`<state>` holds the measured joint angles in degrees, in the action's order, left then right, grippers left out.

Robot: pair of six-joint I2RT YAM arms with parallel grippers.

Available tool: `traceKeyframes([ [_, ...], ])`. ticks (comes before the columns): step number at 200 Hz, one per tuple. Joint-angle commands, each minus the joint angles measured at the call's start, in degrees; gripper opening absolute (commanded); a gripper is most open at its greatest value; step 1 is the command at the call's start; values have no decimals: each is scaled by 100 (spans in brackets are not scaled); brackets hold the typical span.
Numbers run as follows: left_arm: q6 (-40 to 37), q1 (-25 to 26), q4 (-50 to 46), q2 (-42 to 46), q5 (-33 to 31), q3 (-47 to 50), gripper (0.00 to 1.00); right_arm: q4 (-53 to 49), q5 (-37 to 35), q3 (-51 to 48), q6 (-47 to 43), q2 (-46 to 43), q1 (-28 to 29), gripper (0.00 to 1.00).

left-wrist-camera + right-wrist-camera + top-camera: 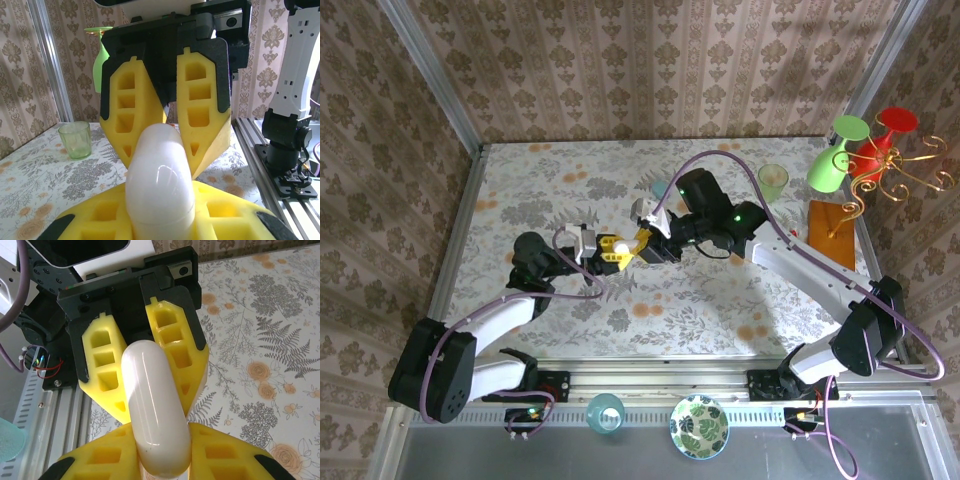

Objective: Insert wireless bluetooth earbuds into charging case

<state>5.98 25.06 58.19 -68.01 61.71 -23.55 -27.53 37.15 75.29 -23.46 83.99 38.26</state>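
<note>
Item: charging case, white, glossy, rounded, lid closed. It is held above the middle of the table, nearer the near edge than the far one, and is carried between the two grippers, which meet tip to tip.

Left gripper: reached in from the near left corner. Its yellow foam fingers are seen pressed to both sides of the case, jaws narrow and clamped on it.

Right gripper: reached in from the near right corner. Its yellow fingers are seen closed against the other end of the same case, one finger on each side.

Other contents:
- Green tumbler, upright, near the far right corner.
- Lime-green stemmed glass and red stemmed glass, placed at a gold wire stand by the right edge, far end.
- Orange flat board, laid along the right edge.
- Pale blue rounded lump, just beyond the right gripper, partly hidden by the arm.
- Teal cup and leaf-patterned bowl, set on the grey shelf in front of the near edge, between the arm bases.
</note>
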Motion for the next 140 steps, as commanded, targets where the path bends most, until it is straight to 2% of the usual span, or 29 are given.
traceKeyframes([
  [1,-224,12,-16,164,-203,-45,31,174,-7,-122,224,-92,-86,17],
  [16,-383,8,-179,229,-343,-18,52,431,-86,-278,466,-127,-196,17],
  [36,-867,25,-953,422,-599,-27,72,797,-271,-483,894,-106,-368,17],
  [59,-1670,72,-1832,699,-1425,94,91,1349,-615,-731,1720,38,-632,18],
  [74,-1983,75,-1919,831,-1996,288,96,1736,-1073,-883,2498,223,-834,19],
  [78,-2036,238,-1913,857,-2103,335,97,1822,-1230,-921,2622,278,-884,18],
  [89,-2207,303,-1938,924,-2591,459,99,1990,-1459,-1024,3225,468,-1039,19],
  [110,-2467,398,-2106,954,-3204,583,100,1913,-1978,-1077,4268,896,-1277,18],
  [140,-2614,507,-2228,834,-3864,615,100,1753,-1682,-983,5473,1642,-1624,19],
])
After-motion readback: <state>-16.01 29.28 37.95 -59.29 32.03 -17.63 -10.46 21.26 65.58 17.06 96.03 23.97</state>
